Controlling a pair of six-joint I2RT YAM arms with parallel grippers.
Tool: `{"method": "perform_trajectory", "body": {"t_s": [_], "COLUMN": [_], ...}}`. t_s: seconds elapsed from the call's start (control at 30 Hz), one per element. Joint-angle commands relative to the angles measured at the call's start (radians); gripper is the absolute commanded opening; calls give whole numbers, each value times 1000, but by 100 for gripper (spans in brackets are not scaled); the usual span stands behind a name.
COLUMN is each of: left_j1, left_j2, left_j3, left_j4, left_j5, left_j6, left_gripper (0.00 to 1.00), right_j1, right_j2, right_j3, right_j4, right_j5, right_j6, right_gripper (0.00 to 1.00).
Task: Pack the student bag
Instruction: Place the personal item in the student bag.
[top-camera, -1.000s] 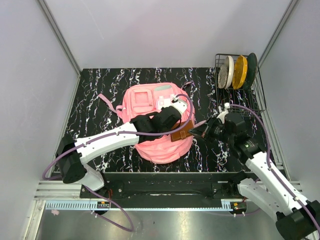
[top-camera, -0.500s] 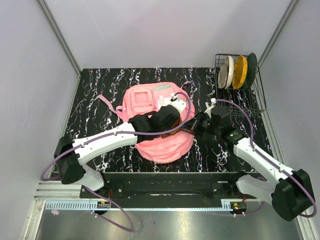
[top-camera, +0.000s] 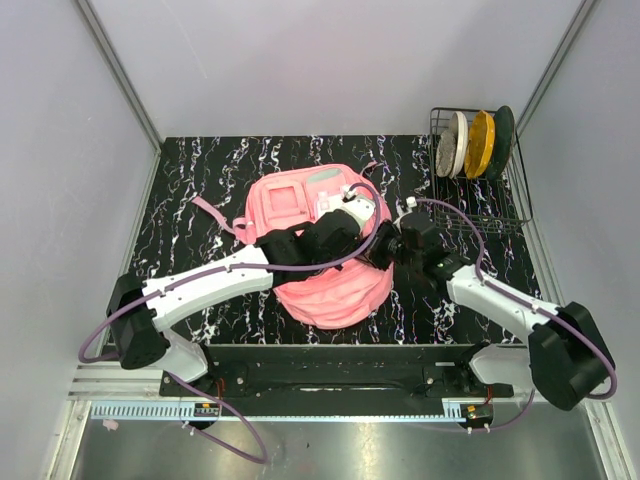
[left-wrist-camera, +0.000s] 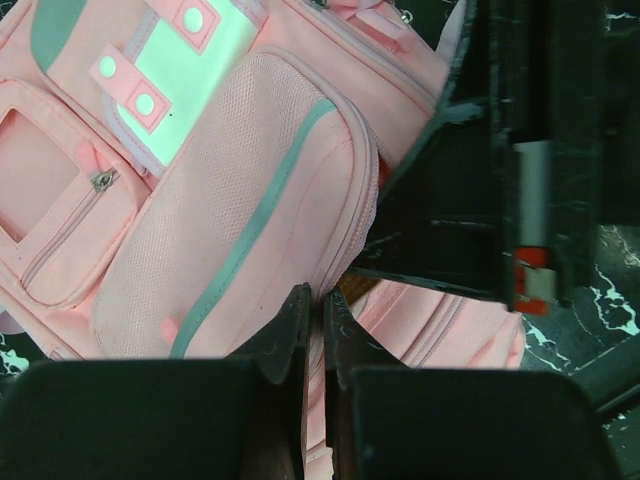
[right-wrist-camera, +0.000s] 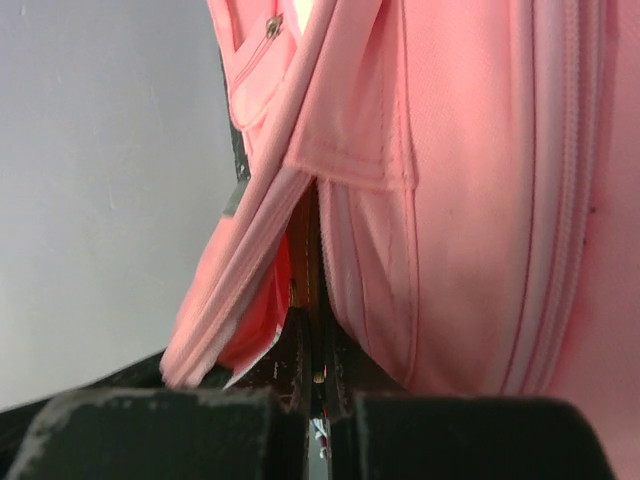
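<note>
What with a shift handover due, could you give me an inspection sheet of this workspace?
Surface: black marbled table.
Job's things: pink backpack lies flat mid-table, pockets up.
Clutter: wire rack at the far right corner, four plates upright in it.
Tools: left tool shut on the backpack's fabric; right tool shut on a thin brown item, pushed into the backpack's side opening.
Cables: purple cables run along both arms, one looping over the backpack.
Surroundings: grey walls on three sides; nothing else seen.

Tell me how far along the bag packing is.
Midway. The pink backpack is already open; the left hand pinches its fabric while the right hand holds a thin flat item in the gap. Still left: pushing it fully in, releasing, and closing the bag.
</note>
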Motion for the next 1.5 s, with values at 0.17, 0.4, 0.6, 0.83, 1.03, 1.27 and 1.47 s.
{"method": "perform_trajectory", "body": {"t_s": [0.17,0.4,0.6,0.83,1.03,1.27,1.47], "left_j1": [-25,-25,-25,-25,-25,-19,46], "left_j2": [-106,-120,-128,-120,-122,-215,-295], "left_j3": [76,57,36,22,16,-69,-208], "left_j4": [166,167,166,169,151,137,-12], "left_j5": [26,16,-8,-14,6,-54,-83], "left_j6": [-46,-46,-59,-72,-77,-140,-331], "left_gripper": [0,0,0,2,51,73,78], "right_j1": [15,15,15,15,15,15,18], "right_j2": [109,142,13,-104,-268,-539,-544], "right_j3": [83,123,100,71,-3,-75,-84], "right_j4": [130,86,-23,-178,-288,-480,-410], "right_j5": [114,94,156,261,330,350,157], "right_j6": [-14,-62,-137,-174,-171,-119,-148], "right_gripper": [3,32,53,60,60,60,56]}}
